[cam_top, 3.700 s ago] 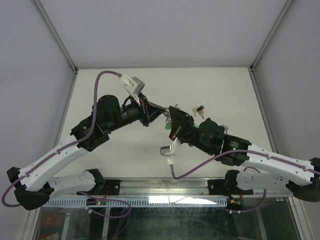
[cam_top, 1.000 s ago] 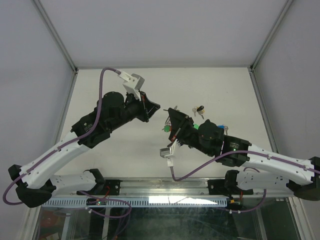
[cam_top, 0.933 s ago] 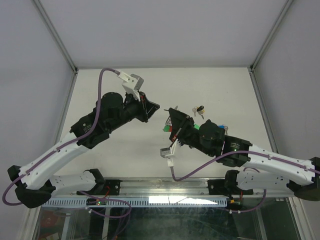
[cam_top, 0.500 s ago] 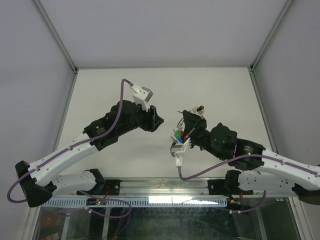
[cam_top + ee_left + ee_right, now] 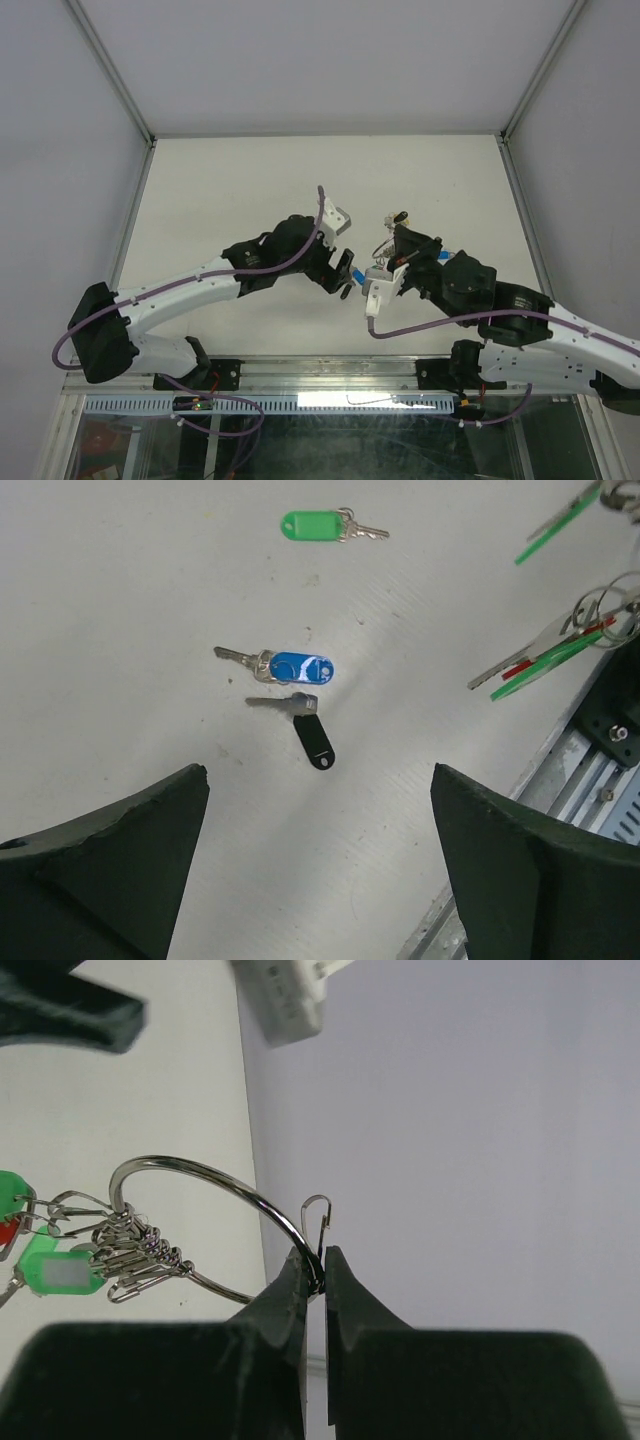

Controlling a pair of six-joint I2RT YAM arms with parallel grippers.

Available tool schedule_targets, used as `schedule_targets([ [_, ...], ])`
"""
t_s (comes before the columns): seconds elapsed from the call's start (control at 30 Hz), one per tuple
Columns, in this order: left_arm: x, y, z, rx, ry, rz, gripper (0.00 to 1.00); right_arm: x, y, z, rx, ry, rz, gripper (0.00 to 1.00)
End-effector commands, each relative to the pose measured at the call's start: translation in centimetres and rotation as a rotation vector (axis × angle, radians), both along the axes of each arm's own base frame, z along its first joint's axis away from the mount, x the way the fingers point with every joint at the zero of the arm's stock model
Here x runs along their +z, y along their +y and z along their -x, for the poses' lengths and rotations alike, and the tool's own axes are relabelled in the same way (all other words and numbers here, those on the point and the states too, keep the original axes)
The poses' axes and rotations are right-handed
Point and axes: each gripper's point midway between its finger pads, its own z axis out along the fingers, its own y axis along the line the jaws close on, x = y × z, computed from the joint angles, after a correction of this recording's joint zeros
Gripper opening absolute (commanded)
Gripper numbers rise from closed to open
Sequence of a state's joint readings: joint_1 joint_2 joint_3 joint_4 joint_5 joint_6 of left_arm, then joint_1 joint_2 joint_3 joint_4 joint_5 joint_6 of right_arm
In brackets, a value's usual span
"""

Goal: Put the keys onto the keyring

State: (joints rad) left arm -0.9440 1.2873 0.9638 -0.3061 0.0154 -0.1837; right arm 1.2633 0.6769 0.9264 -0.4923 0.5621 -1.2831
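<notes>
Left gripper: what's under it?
Blue key and black key lie on the table under the open left gripper, green key beyond. Its fingers hide the table either side.

The white matte table (image 5: pixel 220 190) carries three loose keys, seen best from the left wrist. A silver key with a green plastic tag (image 5: pixel 312 525) lies flat, blade pointing right. Well apart from it lies a silver key with a blue plastic tag (image 5: pixel 291 666), blade pointing left. Just beside that is a silver key with a black plastic tag (image 5: pixel 308 732), tag slanting away; whether the two touch is unclear. From above, a small bunch of keys (image 5: pixel 396 217) lies farther back. A grey metal rail (image 5: pixel 330 375) borders the near edge.
</notes>
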Motion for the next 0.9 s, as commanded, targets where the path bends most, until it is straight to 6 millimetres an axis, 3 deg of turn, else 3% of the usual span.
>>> schedule_targets([
  [0.0,-0.6,-1.7,-0.3,-0.101,-0.145,-0.101,0.92,4.2,-2.8,0.0,-0.102,0.01,-0.237,0.0],
  [0.1,-2.1,-1.8,-0.8,-0.101,-0.182,-0.17,0.93,5.1,-4.4,0.3,-0.133,0.043,-0.314,0.0],
  [0.23,-3.6,-2.4,-1.2,-0.144,-0.262,-0.247,0.93,4.8,-5.8,0.7,-0.155,0.087,-0.356,0.0],
  [0.47,-4.2,-4.0,-1.2,-0.275,-0.45,-0.254,0.89,6.4,-7.7,1.3,-0.165,0.101,-0.51,0.0],
  [0.63,-6.6,-5.0,-1.1,-0.356,-0.454,-0.314,0.82,6.9,-8.6,1.4,-0.181,0.107,-0.558,0.0],
  [0.87,-8.4,-5.9,-1.3,-0.399,-0.489,-0.362,0.78,7.6,-9.7,1.6,-0.195,0.103,-0.625,0.0],
])
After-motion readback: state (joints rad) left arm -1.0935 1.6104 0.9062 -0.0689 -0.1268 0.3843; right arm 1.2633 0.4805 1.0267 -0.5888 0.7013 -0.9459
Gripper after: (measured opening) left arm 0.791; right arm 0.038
